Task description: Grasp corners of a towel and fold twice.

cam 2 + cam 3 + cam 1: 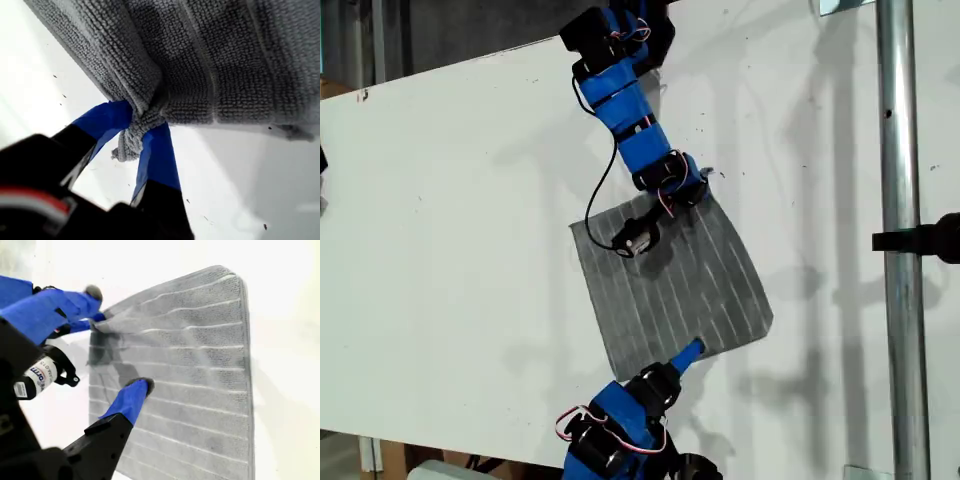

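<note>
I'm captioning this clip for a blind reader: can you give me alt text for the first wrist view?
My first pincer is shut on a bunched corner of the grey striped towel, its blue fingers pinching the fabric just above the white table. The rest of the towel fills the upper part of the frame behind.

Towel runs off the first wrist view's frame; only the bunched corner shows whole. In the exterior view, the upper arm covers the towel's top corner. Second claw: one finger visible, the other indistinguishable. Worktop cropped at the exterior view's edges.
</note>
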`<action>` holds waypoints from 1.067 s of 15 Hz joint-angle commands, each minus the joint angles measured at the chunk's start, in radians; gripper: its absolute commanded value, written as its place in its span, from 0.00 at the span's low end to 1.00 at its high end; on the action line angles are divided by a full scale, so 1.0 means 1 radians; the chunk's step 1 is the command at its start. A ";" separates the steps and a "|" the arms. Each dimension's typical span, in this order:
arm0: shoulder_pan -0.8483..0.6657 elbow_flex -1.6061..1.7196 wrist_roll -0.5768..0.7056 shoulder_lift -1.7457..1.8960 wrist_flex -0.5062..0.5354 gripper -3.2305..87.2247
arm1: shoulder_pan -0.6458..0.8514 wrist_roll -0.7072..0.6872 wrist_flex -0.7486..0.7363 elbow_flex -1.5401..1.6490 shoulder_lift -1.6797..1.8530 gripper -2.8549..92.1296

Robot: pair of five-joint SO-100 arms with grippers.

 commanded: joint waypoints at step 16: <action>0.158 -0.273 -0.167 -0.729 -0.158 0.44 | 0.003 -0.023 -0.023 -0.057 -0.055 0.03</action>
